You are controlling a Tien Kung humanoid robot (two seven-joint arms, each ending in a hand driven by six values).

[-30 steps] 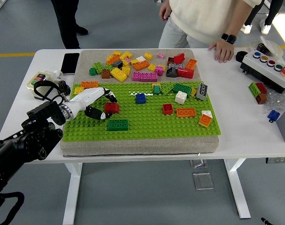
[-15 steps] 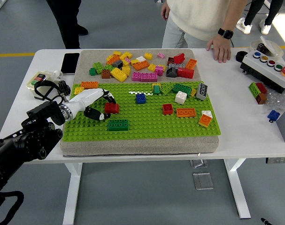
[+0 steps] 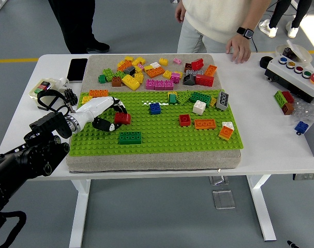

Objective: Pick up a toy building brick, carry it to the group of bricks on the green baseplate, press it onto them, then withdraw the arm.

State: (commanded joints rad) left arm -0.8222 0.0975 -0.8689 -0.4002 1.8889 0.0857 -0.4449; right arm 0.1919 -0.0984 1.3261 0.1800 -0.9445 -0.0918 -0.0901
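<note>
My left hand [image 3: 114,115], white with black fingertips, reaches over the left side of the green baseplate [image 3: 162,137]. Its fingers are curled around a red brick [image 3: 123,118], held just above or on the plate. A dark green brick [image 3: 130,137] sits on the plate just in front of it. Further right on the plate stand a blue brick [image 3: 155,108], a red brick [image 3: 184,120], an orange brick [image 3: 205,124], a white brick [image 3: 199,107] and green bricks [image 3: 200,97]. My right hand is out of view.
A pile of loose bricks [image 3: 157,72] lies on the beige mat behind the plate. A phone [image 3: 77,69] lies at the back left. A button box [image 3: 297,72] and spare bricks [image 3: 284,100] sit at the right. A person's hand [image 3: 239,50] hovers at the far edge.
My left hand with the red brick has shifted slightly away from me over the plate. The person's hand has lifted off the table and moved a little left.
</note>
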